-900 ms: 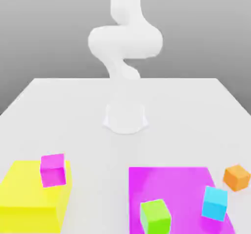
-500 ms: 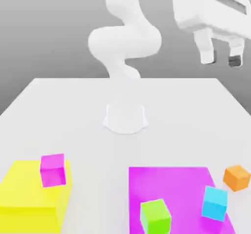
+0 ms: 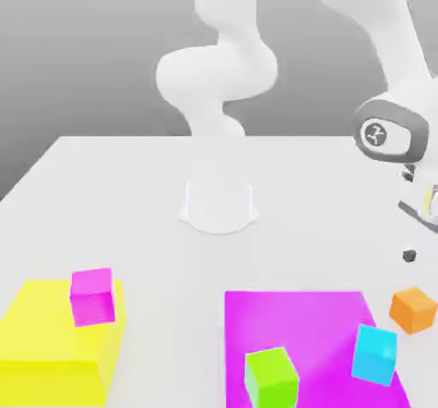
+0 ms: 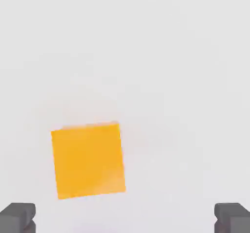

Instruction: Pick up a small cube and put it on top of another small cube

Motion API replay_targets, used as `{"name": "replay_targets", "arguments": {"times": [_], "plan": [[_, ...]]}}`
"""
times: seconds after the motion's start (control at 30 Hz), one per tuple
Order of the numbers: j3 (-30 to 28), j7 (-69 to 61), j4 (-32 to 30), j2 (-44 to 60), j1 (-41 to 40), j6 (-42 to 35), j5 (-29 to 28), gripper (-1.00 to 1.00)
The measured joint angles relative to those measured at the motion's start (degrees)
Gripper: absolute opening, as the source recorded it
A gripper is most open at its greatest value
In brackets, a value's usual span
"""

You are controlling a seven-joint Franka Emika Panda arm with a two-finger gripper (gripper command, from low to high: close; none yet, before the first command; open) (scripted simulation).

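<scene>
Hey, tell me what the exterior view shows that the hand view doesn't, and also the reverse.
Just the exterior view: the white robot arm, the large yellow block, the small magenta-pink cube, the bright green cube and the cyan cube.
Just the hand view: both dark gray fingertips of the open gripper, one on each side.
Both: the small orange cube and the pale tabletop.

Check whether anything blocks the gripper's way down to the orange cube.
Nothing visible does. The gripper is open above the table, with the orange cube in plain sight beneath it. Nearest neighbour is the cyan cube, beside the orange one, apparently not in between.
</scene>
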Motion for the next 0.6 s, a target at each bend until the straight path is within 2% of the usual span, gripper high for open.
{"name": "replay_targets", "arguments": {"times": [0.1,0.13,0.37,0.53,0.6], "plan": [[-3.04,1.71,1.20,6.22,2.66,4.73,-2.81,0.00],[-3.77,2.16,1.48,7.55,3.27,5.79,-3.42,-1.00],[-3.72,2.20,1.46,7.53,3.23,5.66,-3.50,-1.00],[0.06,-1.47,-0.50,-1.53,0.39,-1.36,1.43,-1.00],[-2.39,0.59,-0.78,-4.57,-1.72,-3.95,2.18,-1.00]]}}
